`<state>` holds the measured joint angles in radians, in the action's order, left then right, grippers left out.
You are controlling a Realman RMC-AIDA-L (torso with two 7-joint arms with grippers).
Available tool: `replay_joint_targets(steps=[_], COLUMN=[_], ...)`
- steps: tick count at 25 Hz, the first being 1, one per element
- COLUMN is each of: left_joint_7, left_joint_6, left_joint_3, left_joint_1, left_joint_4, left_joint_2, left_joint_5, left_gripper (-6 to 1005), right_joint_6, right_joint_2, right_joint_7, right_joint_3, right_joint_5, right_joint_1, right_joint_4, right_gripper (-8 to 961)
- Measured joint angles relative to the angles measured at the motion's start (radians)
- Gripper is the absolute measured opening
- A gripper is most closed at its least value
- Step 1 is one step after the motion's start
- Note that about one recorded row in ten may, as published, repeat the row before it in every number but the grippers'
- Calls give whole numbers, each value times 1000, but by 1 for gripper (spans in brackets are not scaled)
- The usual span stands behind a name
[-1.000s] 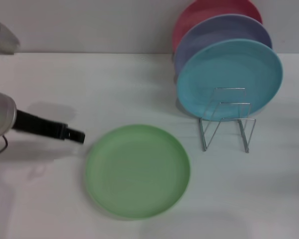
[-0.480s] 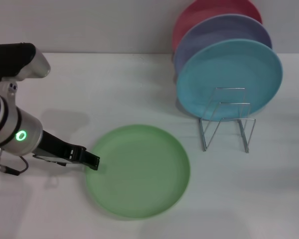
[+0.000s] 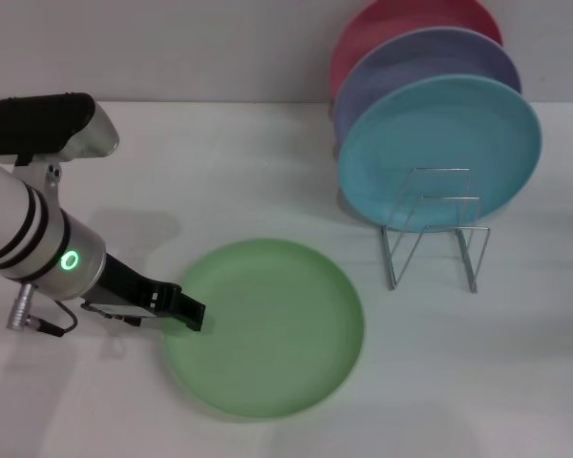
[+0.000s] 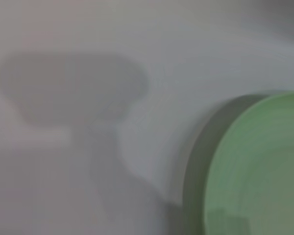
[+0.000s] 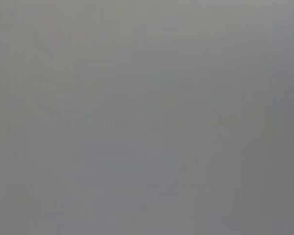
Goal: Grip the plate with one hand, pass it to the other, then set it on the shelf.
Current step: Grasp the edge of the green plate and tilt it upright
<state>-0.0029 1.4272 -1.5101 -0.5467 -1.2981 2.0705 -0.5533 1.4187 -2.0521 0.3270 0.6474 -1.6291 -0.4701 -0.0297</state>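
The left gripper sits low at the near-left rim of the green plate, fingertips over its edge; I cannot tell whether they are apart or clamped. The plate lies flat on the white table, not lifted. Off to the right the wire shelf holds a blue plate, front slots free. Grasp, handover and placing all remain, I'd judge. The right arm is out of sight.

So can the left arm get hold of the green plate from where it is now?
Probably yes: the left gripper is already at the green plate's near-left rim, nothing between them.
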Motion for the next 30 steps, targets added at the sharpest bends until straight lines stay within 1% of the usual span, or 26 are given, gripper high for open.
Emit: replay_joint_targets(steps=[9, 14, 21, 27, 29, 30], left_joint_7=[-15, -16, -19, -20, -20, -20], left_joint_6=[-21, -22, -20, -16, -14, -14], left_joint_3=[-24, -38, -50, -59, -62, -63], left_joint_1=[-22, -27, -34, -38, -39, -39], left_joint_4=[34, 35, 36, 36, 36, 36], left_joint_2=[-1, -2, -3, -3, -3, -3], left_joint_5=[1, 8, 20, 26, 26, 26], left_gripper=[829, 770, 585, 532, 355, 354], right_joint_6=[-1, -1, -1, -1, -1, -1], right_joint_2=[5, 6, 7, 6, 6, 6], right_joint_7=[1, 2, 3, 3, 3, 3], right_joint_3=[0, 0, 0, 0, 0, 0], right_joint_5=[0, 0, 0, 0, 0, 0], right_joint_1=[-8, -10, -11, -10, -9, -8], right_joint_4=[-7, -7, -7, -7, -7, -7], right_gripper=[725, 725, 725, 726, 726, 726])
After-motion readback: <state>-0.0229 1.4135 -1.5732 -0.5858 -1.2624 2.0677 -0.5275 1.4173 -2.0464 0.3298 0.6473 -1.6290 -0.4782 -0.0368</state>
